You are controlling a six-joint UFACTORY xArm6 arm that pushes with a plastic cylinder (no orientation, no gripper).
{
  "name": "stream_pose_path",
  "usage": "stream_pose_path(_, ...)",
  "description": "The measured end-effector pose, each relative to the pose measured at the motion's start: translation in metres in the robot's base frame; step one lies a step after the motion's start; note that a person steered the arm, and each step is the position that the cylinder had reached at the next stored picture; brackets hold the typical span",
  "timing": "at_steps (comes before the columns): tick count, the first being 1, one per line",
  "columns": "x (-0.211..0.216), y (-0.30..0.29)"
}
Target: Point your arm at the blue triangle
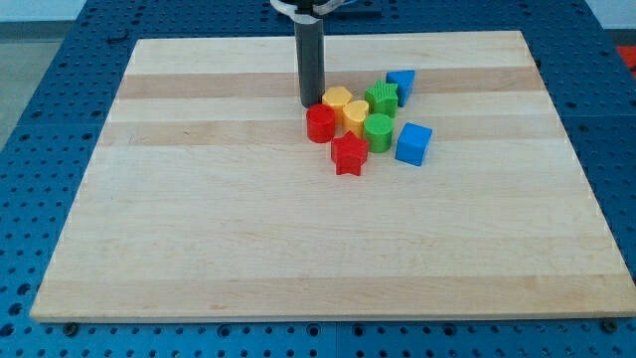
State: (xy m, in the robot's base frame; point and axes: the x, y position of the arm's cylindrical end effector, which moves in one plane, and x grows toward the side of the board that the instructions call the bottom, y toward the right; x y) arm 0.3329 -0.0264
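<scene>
The blue triangle (401, 86) lies at the upper right of a tight cluster of blocks near the board's top middle. My tip (310, 104) touches the board at the cluster's left edge, just above the red round block (320, 124) and left of a yellow block (337, 100). The tip stands well to the left of the blue triangle, with the yellow block and a green block (381, 98) between them.
The cluster also holds a second yellow block (356, 117), a green round block (379, 129), a red star block (349, 154) and a blue cube (413, 143). The wooden board (199, 219) lies on a blue perforated table.
</scene>
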Motion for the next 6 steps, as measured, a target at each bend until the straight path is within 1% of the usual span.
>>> stream_pose_path(1, -0.013, -0.001)
stream_pose_path(2, -0.04, 0.008)
stream_pose_path(4, -0.061, 0.065)
stream_pose_path(6, -0.058, 0.1)
